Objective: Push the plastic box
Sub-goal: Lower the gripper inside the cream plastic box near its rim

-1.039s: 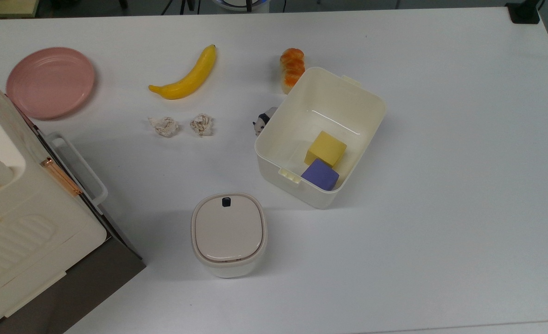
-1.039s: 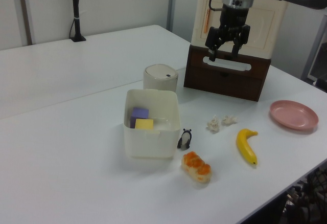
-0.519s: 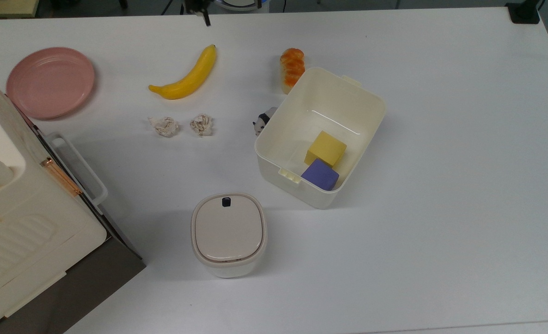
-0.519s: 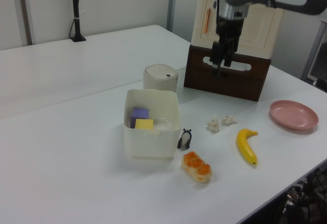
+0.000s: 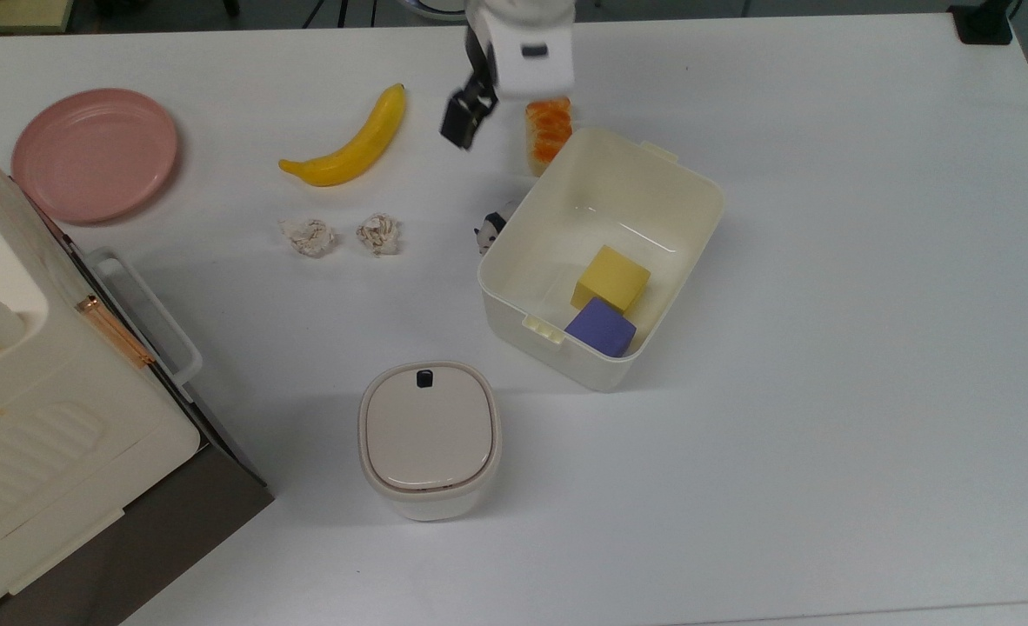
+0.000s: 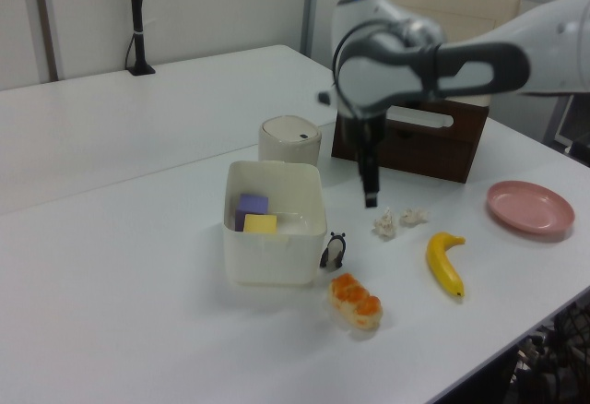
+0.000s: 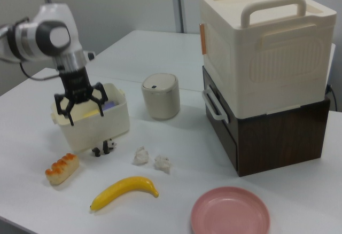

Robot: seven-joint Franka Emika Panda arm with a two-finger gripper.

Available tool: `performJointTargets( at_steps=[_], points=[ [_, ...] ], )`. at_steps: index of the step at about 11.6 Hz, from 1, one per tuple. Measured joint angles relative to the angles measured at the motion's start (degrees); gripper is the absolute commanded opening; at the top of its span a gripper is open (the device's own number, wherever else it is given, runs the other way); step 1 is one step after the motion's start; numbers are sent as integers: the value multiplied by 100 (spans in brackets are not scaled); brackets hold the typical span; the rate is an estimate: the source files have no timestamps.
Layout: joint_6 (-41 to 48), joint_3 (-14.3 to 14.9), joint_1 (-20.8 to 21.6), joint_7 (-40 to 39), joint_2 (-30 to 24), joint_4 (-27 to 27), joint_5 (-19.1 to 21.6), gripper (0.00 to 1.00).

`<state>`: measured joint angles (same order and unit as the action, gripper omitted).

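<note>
On the white table (image 5: pixel 827 435), the plastic box (image 5: pixel 603 209) holds 2 blocks (yellow, purple). Beyond its corner by the bread roll (image 5: pixel 547 130) hangs the hand (image 7: pixel 79 104), fingers spread, empty, touching nothing.

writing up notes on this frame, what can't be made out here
- Panda toy: top view, partly hidden behind the box wall; small in the left and right views.
- Bread: top view, its far end covered by the arm.
- Cubes: right view, purple cube barely visible past the gripper; yellow one partly hidden.
- Gripper: left view, motion-blurred.
- Cream case: top view, cut off by the left edge.
</note>
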<state>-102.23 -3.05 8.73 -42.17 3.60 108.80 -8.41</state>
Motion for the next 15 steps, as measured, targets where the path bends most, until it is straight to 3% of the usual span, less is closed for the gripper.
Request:
performJointTargets(
  at_steps=[3, 15],
  points=[
    [-366, 3, 89, 218, 367, 113, -82, 100],
    [-733, 11, 185, 814, 578, 11, -89, 100]
  ],
)
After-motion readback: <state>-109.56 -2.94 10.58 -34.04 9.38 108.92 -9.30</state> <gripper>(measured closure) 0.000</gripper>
